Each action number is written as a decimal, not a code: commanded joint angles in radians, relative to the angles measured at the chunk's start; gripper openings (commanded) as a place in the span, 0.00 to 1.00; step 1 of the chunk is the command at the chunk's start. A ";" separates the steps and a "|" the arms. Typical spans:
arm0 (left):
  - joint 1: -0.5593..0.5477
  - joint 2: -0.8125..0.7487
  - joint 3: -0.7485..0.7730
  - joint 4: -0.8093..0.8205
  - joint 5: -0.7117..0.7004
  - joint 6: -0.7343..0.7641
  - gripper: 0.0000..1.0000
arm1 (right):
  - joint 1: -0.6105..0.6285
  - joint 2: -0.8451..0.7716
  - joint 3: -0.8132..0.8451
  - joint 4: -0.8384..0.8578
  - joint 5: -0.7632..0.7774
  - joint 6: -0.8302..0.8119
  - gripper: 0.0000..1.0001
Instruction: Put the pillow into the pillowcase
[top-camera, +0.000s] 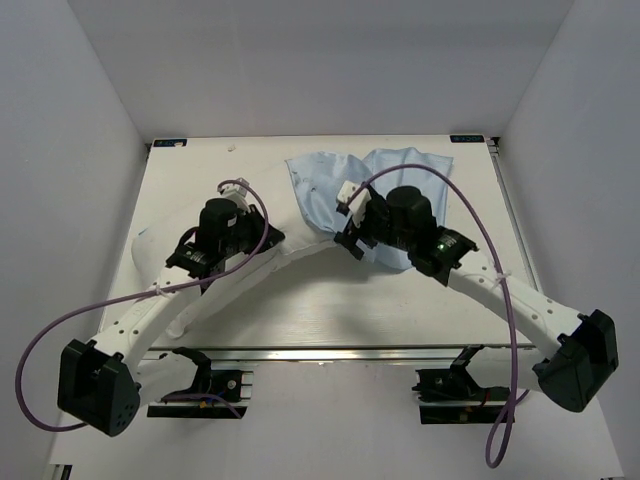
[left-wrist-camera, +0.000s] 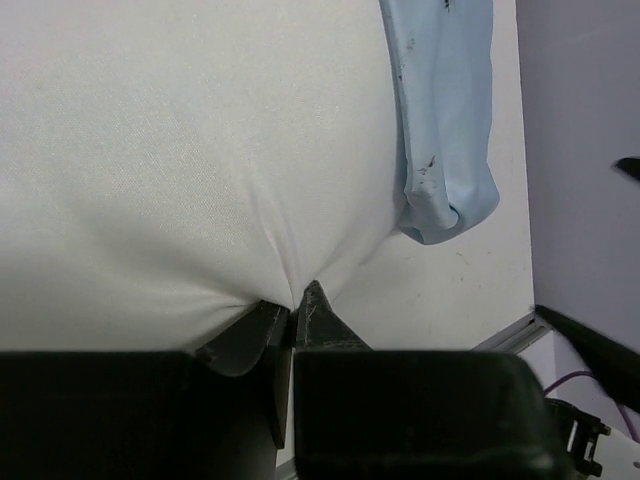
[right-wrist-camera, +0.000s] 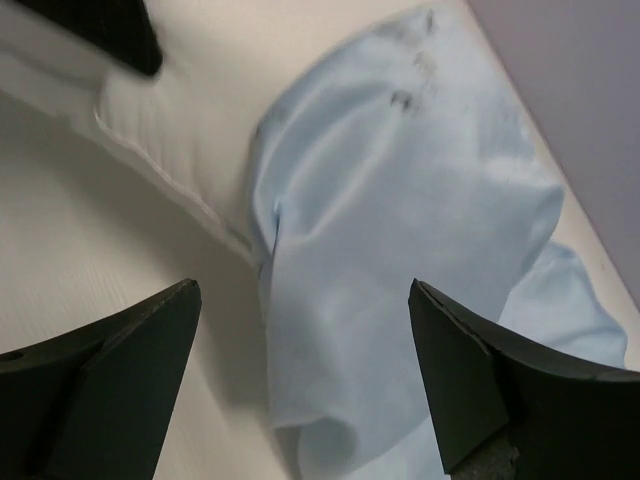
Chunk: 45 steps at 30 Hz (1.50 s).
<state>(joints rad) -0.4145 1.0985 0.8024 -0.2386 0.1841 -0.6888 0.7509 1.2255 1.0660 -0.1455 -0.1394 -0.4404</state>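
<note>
The white pillow (top-camera: 300, 240) lies across the middle left of the table, mostly under my left arm. It fills the left wrist view (left-wrist-camera: 180, 150). My left gripper (top-camera: 258, 215) is shut on a pinch of pillow fabric at its edge (left-wrist-camera: 298, 298). The light blue pillowcase (top-camera: 385, 180) lies crumpled at the back middle, and its edge lies over the pillow's right end (right-wrist-camera: 190, 130). My right gripper (top-camera: 348, 225) is open and empty, with its jaws wide apart above the pillowcase (right-wrist-camera: 400, 200). The blue fabric also hangs at the upper right of the left wrist view (left-wrist-camera: 445, 120).
White walls close in the table on three sides. A metal rail (top-camera: 330, 352) runs along the near edge with both arm bases. Purple cables (top-camera: 500, 300) loop from each arm. Bare tabletop (top-camera: 340, 300) shows in front of the pillow.
</note>
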 joint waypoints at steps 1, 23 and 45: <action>-0.003 0.020 0.061 0.087 0.044 -0.046 0.00 | -0.002 -0.038 -0.142 0.122 0.112 -0.109 0.89; 0.017 0.112 0.158 0.064 0.230 -0.074 0.00 | -0.012 0.232 -0.384 0.805 0.233 -0.440 0.89; 0.071 0.176 0.300 -0.005 0.442 -0.037 0.00 | -0.130 0.384 -0.047 0.479 -0.179 -0.311 0.13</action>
<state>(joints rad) -0.3355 1.2896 1.0142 -0.2829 0.5179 -0.7383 0.6159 1.6703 0.9894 0.3759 -0.1917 -0.7902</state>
